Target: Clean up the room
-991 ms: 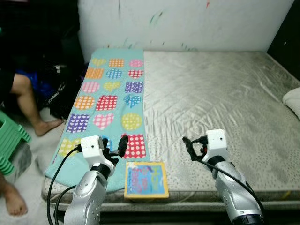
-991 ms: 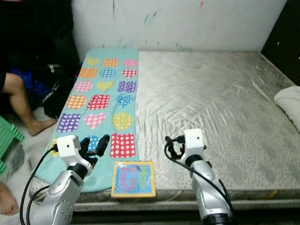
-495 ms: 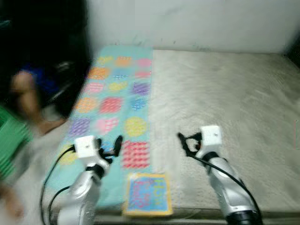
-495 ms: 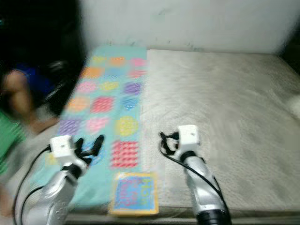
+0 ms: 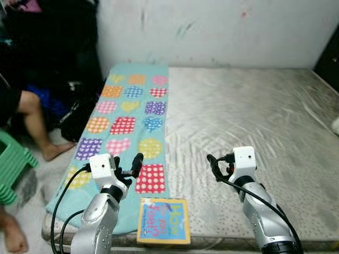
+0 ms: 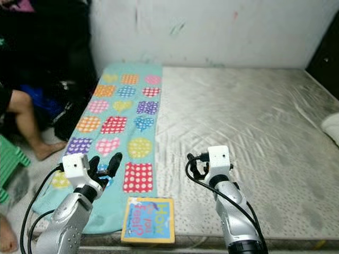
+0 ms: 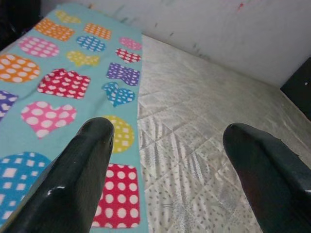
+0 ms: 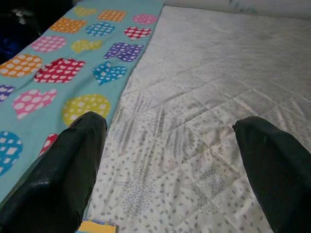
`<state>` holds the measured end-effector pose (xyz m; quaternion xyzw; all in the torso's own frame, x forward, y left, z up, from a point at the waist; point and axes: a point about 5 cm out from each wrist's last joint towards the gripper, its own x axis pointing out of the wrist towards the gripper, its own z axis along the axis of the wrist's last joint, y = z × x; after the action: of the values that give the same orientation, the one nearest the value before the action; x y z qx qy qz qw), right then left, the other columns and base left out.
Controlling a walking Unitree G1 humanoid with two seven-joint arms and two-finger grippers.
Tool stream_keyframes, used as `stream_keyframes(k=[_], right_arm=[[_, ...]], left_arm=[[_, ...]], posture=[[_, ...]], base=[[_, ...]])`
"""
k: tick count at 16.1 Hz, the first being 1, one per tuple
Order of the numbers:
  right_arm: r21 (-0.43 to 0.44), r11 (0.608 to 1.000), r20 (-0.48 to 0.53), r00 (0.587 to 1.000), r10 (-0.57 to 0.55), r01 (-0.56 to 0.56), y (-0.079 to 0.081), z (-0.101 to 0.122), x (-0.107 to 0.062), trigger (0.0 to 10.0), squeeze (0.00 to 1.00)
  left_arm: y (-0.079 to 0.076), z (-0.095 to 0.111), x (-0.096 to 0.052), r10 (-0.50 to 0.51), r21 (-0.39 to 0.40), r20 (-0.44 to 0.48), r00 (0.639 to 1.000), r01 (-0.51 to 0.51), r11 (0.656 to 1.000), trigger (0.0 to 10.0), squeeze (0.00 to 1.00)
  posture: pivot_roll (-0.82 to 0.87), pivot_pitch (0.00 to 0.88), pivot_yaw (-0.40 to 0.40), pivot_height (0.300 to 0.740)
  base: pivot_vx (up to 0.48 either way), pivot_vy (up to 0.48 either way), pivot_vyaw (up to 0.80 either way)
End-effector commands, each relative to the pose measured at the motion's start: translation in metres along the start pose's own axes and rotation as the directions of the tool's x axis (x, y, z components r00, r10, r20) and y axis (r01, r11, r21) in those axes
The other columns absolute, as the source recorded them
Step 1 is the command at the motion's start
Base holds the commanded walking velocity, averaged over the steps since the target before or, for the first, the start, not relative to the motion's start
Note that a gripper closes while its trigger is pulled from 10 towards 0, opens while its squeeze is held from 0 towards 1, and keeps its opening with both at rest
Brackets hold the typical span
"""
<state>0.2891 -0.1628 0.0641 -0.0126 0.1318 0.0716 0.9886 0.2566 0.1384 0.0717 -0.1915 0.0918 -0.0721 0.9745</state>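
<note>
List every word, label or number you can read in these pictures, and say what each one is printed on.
"How" and, below it, what looks like "Feel?": on the cover of the book at the near edge of the mattress, letters lying sideways to the camera.
Smaller print on that cover: too small to read.
Blanket: dotted hearts and squares, no words.

A home bedroom, to judge by the bare quilted mattress [image 5: 249,121] against a scuffed white wall [image 5: 222,32], a teal blanket [image 5: 124,121] with dotted hearts, a children's book [image 5: 164,220], a green stool [image 5: 13,164] and a person's bare legs [image 5: 34,124] beside it.
</note>
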Motion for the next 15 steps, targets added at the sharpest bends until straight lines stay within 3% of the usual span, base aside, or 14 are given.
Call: stream_keyframes(k=[1,4,9,15], right_arm=[[-0.001,1.0,0.007,1.0,-0.021,0.021,-0.0045,0.0022,0.0004,10.0,0.0],[-0.001,1.0,0.01,1.0,-0.021,0.021,-0.0042,0.0025,0.001,10.0,0.0],[-0.005,1.0,0.01,1.0,-0.026,0.026,-0.0046,0.0031,0.0021,10.0,0.0],[-0.016,1.0,0.023,1.0,-0.02,0.021,-0.0035,0.0037,0.0011,10.0,0.0]], left_arm=[[-0.003,-0.0016,0.0017,-0.006,0.008,-0.014,1.0,0.006,1.0,10.0,0.0],[-0.0024,-0.0025,0.0019,0.001,0.012,-0.021,1.0,-0.001,1.0,10.0,0.0],[-0.0015,-0.0034,0.0021,0.016,0.022,-0.026,1.0,-0.015,1.0,10.0,0.0],[-0.0004,-0.0078,-0.0015,0.033,0.012,-0.058,0.998,-0.032,0.999,10.0,0.0]], posture=[[-0.09,0.0,-0.012,0.74],[-0.09,0.0,-0.013,0.74],[-0.09,0.0,-0.015,0.74],[-0.09,0.0,-0.016,0.74]], base=[[0.0,0.0,-0.58],[0.0,0.0,-0.16],[0.0,0.0,-0.69],[0.0,0.0,0.0]])
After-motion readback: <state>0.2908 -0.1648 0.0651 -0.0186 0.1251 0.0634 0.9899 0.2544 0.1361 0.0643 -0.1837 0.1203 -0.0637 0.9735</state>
